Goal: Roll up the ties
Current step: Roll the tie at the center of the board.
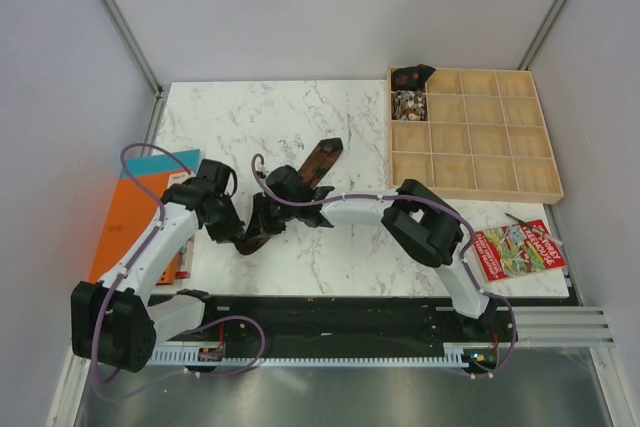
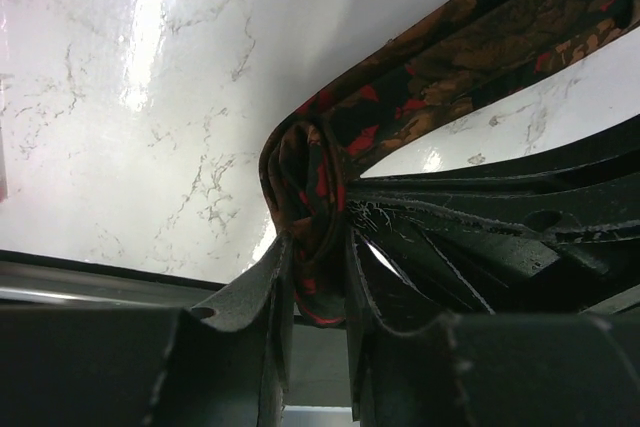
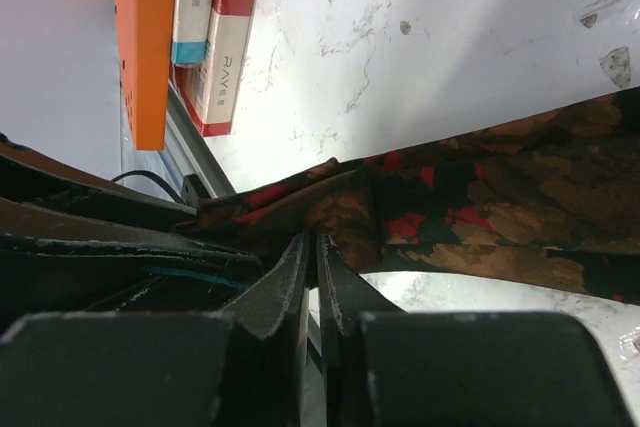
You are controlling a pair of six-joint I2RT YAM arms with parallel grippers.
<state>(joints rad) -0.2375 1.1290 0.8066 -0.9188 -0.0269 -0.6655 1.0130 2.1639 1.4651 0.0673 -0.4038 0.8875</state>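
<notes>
One brown tie [image 1: 322,159] lay on the single worktop [image 1: 230,117]. Two fabric rolls, a dark roll [image 1: 408,77] and a pale roll [image 1: 408,105], sat in one wooden tray [image 1: 480,194] of sixteen compartments. There were two tools: the left tool [image 2: 315,287] and the right tool [image 3: 312,267]. Alongside were one red booklet [image 1: 518,249], one orange book [image 1: 125,222] and two slim boxes, a teal-marked box [image 3: 192,7] and a red-marked box [image 3: 235,27].

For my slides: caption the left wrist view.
Left pincer grips the rolled end of the patterned tie over the marble table.
</notes>
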